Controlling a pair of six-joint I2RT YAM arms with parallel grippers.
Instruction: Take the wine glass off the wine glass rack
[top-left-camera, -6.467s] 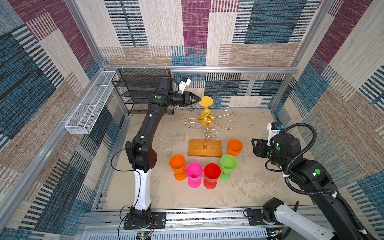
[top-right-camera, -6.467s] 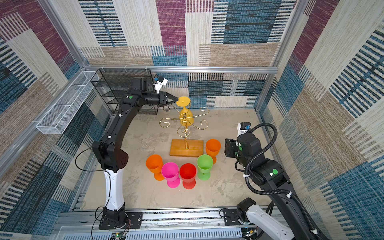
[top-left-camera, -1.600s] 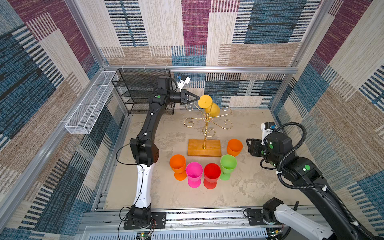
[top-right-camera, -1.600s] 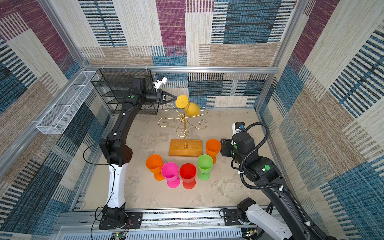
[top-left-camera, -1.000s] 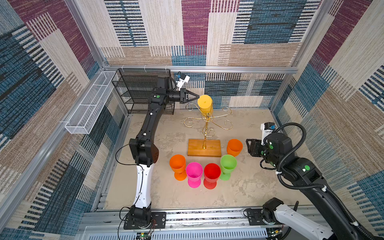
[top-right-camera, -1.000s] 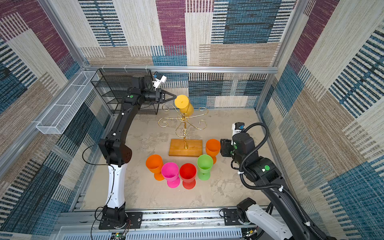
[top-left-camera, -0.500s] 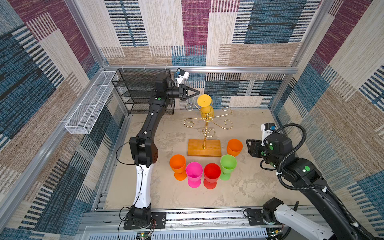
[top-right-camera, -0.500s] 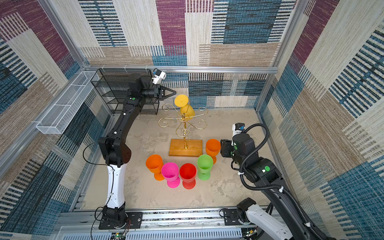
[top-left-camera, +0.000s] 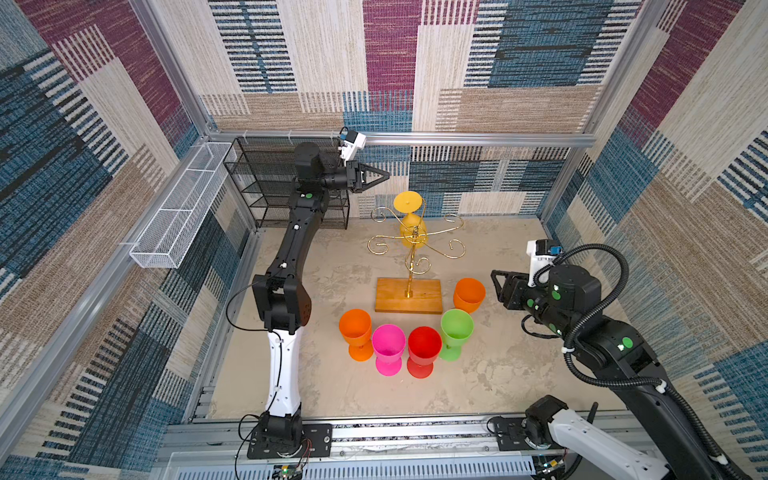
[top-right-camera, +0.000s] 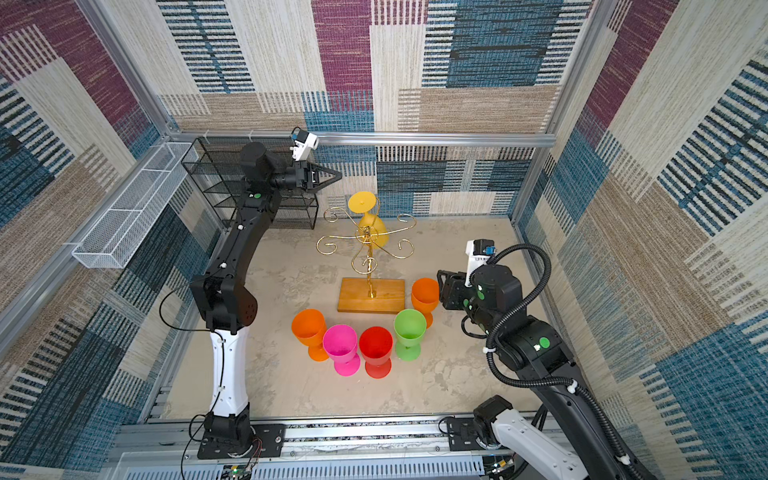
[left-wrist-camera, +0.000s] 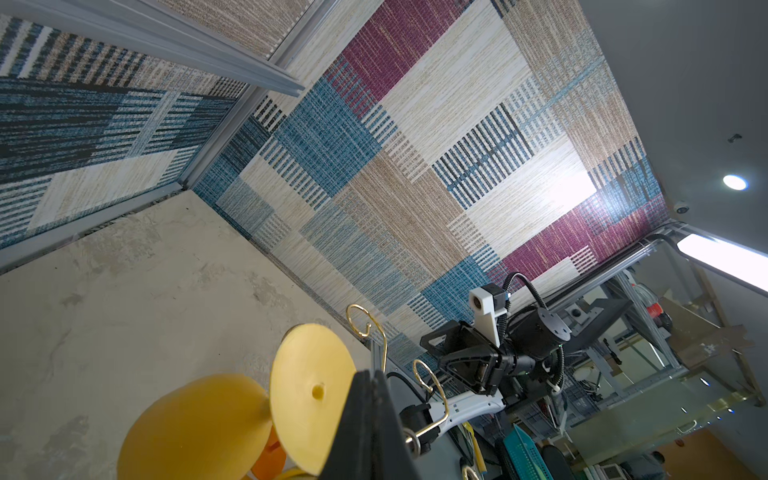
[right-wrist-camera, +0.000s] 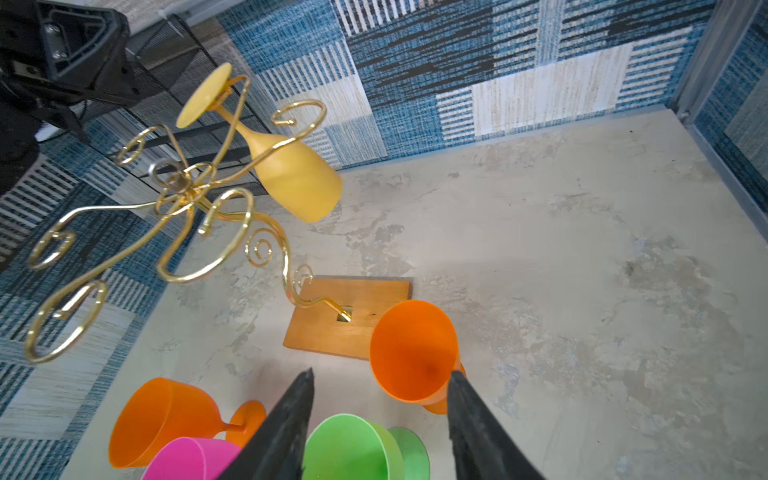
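A yellow wine glass (top-left-camera: 409, 202) (top-right-camera: 362, 203) hangs upside down and tilted from a curled arm of the gold wire wine glass rack (top-left-camera: 409, 296) (top-right-camera: 371, 296), foot uppermost. The right wrist view shows its bowl (right-wrist-camera: 295, 178) slanting below the scroll arms, above the rack's wooden base (right-wrist-camera: 332, 328). My left gripper (top-left-camera: 386, 176) (top-right-camera: 338, 176) is shut and empty, up at the back left, apart from the glass foot (left-wrist-camera: 311, 395). Its closed fingers (left-wrist-camera: 370, 415) point past that foot. My right gripper (top-left-camera: 496, 289) (top-right-camera: 440, 286) (right-wrist-camera: 382, 372) stands open and empty, right of the rack.
Several plastic glasses stand in front of the rack: orange (top-left-camera: 355, 332), pink (top-left-camera: 387, 347), red (top-left-camera: 424, 349), green (top-left-camera: 456, 332). Another orange one (top-left-camera: 469, 293) (right-wrist-camera: 411, 349) is just ahead of my right gripper. A black mesh shelf (top-left-camera: 266, 183) and a white mesh basket (top-left-camera: 178, 208) are back left.
My left gripper, which was touching the glass foot a second ago, has drawn back up and to the left. The yellow glass swung and still hangs on the rack. The right arm barely moved.
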